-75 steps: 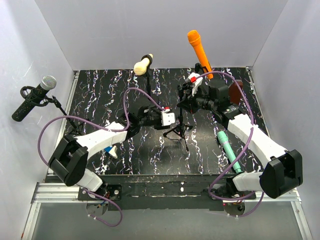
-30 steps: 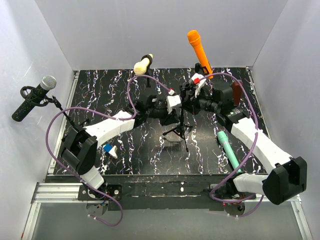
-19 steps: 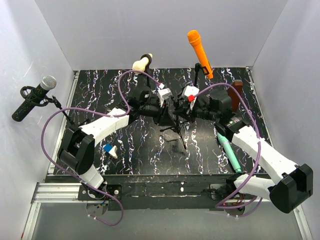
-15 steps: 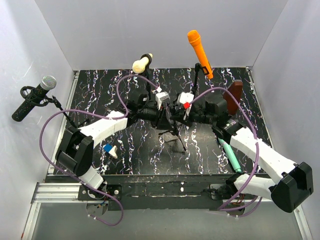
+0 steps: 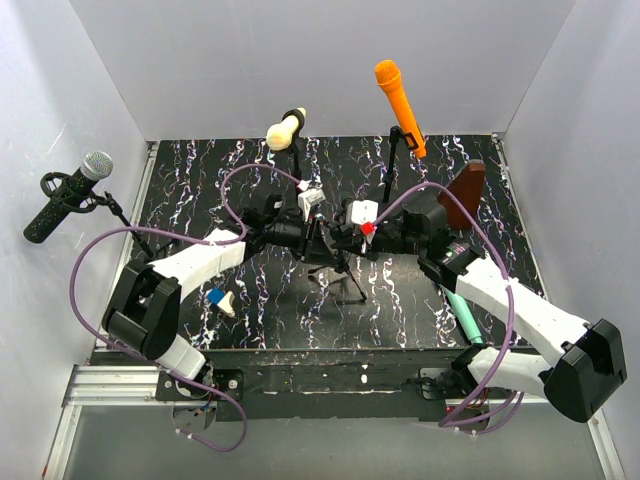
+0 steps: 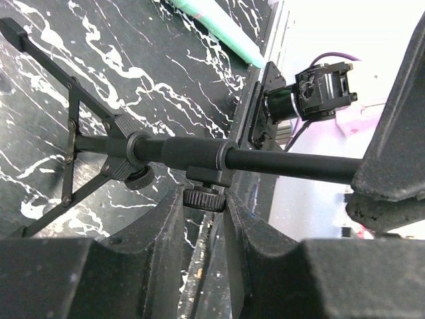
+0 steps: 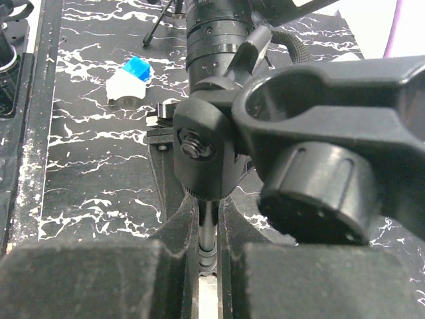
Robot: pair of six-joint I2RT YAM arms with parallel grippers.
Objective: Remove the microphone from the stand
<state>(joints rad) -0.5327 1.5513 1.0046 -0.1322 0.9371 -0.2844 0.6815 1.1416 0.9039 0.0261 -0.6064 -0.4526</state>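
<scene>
Both end effectors have moved mainly toward the bottom of the frame over the last couple of seconds, while the tripod stand's feet have stayed near the middle of the black, white-veined surface (image 5: 200, 190). The left arm (image 5: 200, 262) reaches in from the lower left and the right arm (image 5: 510, 300) from the lower right, meeting at the stand. In the left wrist view the left end effector (image 6: 204, 197) is narrowed around a fitting on the stand's pole. In the right wrist view the right end effector (image 7: 207, 220) is pinched on the pole just below the clip (image 7: 312, 106); whether that clip holds anything cannot be told. A teal microphone (image 5: 462, 315) lies flat at the lower right, partly under the right arm, apart from the stand. An orange microphone (image 5: 398, 100), a cream microphone (image 5: 285, 128) and a grey-headed microphone (image 5: 65, 195) sit raised on other stands. A brown object (image 5: 465, 192) stands tilted at the right. A small blue-and-white piece (image 5: 218, 300) lies beside the left arm.
</scene>
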